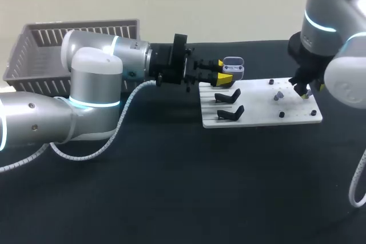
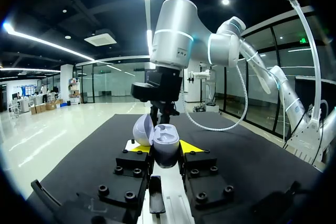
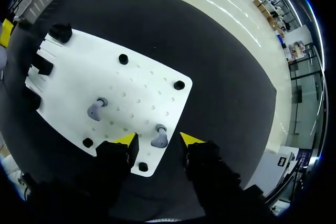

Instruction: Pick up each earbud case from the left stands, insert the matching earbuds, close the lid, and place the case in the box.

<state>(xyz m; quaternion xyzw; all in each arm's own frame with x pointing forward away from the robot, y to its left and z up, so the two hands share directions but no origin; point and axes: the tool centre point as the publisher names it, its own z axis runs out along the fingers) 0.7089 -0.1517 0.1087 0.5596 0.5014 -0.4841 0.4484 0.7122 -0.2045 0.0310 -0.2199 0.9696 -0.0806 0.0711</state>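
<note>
Your basket sits at the back left of the table, the board right of centre. On the board, stands occupy the left half, earbuds the right; the earbud case is at its back-left corner.

left claw clenched, right claw spread
</note>
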